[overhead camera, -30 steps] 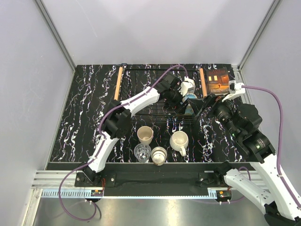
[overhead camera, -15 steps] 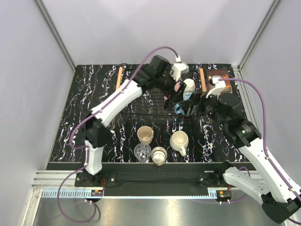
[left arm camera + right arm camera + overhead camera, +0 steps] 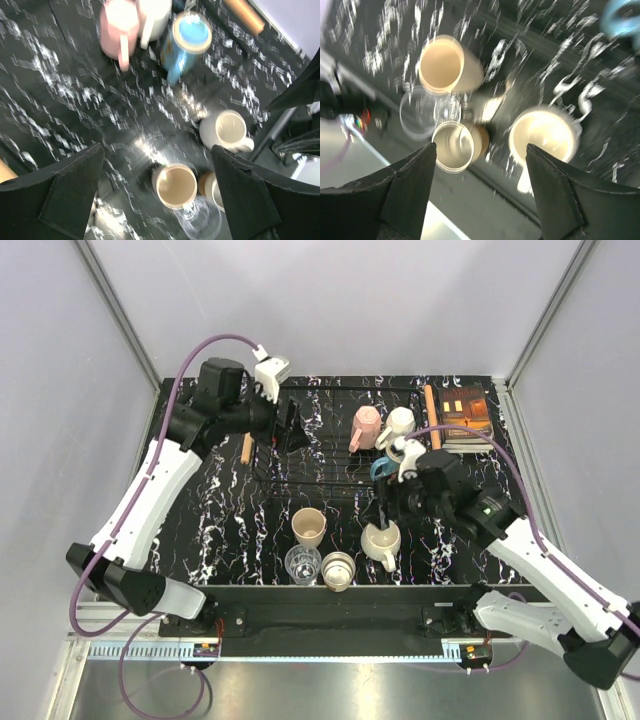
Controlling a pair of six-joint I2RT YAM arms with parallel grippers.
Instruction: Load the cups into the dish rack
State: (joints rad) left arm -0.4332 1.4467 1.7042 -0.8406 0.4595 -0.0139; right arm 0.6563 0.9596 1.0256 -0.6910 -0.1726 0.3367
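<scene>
Black wire is forming the dish rack (image 3: 320,482) across the far middle of the table (image 3: 210,520) in the overhead view. A pink mug (image 3: 365,428), a white mug (image 3: 399,423) and a blue mug (image 3: 381,469) are sitting at its right end. Four cups are waiting on the table in front of it: a cream cup (image 3: 309,527), a glass tumbler (image 3: 303,563), a tan cup (image 3: 338,570) and a cream mug (image 3: 381,541). The left tool (image 3: 288,428) is hanging over the rack's left end, well apart from all four. The right tool (image 3: 385,508) is pointing down just behind the cream mug, so the right arm is much the nearer. From the left wrist, the left tool (image 3: 157,150) is showing its fingers spread wide with nothing between them. The cream mug (image 3: 225,130) is lying ahead and to the right, though blur is smearing the rack end. From the right wrist, the right tool (image 3: 481,150) is likewise standing apart and empty. The cream mug (image 3: 545,132) is sitting upright, mouth up, under its right finger, with the handle pointing towards the near edge. The likely pick is therefore asking for a small sideways shift before the descent.
</scene>
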